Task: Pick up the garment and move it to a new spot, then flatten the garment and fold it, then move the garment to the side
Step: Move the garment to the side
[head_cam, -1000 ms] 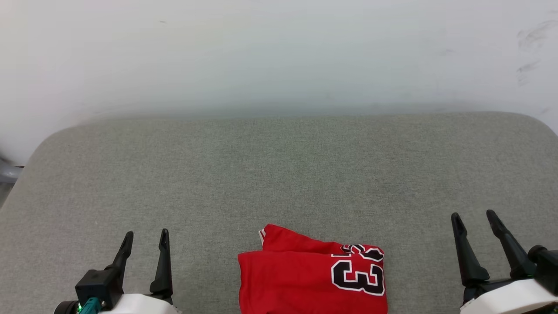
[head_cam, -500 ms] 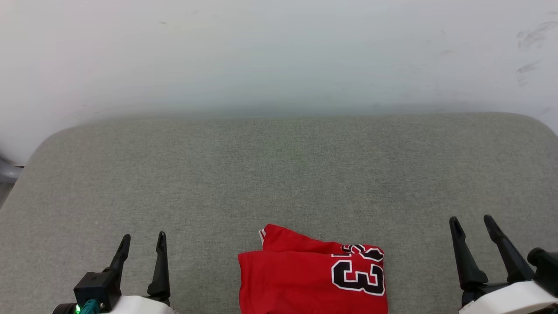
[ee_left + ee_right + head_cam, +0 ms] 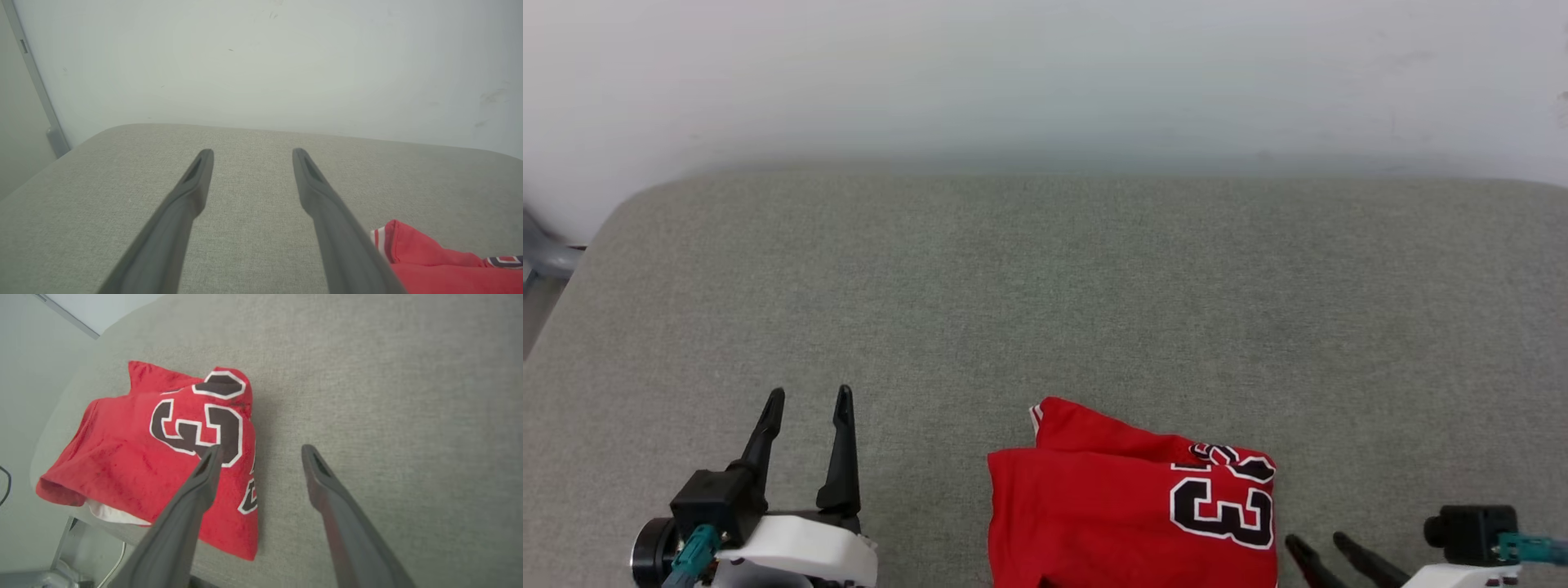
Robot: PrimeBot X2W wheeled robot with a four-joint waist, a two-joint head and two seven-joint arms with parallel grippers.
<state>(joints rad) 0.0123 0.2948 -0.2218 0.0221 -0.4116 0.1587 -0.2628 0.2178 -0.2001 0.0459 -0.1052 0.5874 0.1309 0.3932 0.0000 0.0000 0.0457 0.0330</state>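
Where the red garment (image 3: 1094,514) lies folded, black white-edged "3" (image 3: 1223,510) legible

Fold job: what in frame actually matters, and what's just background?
Job:
- red jersey
- left gripper, open
- right gripper, open, beside the jersey
- grey cushion under the jersey

Just there:
- white wall
- grey metal post off the cushion's left end

A black, white-edged "3" stands on the red garment (image 3: 1094,514)
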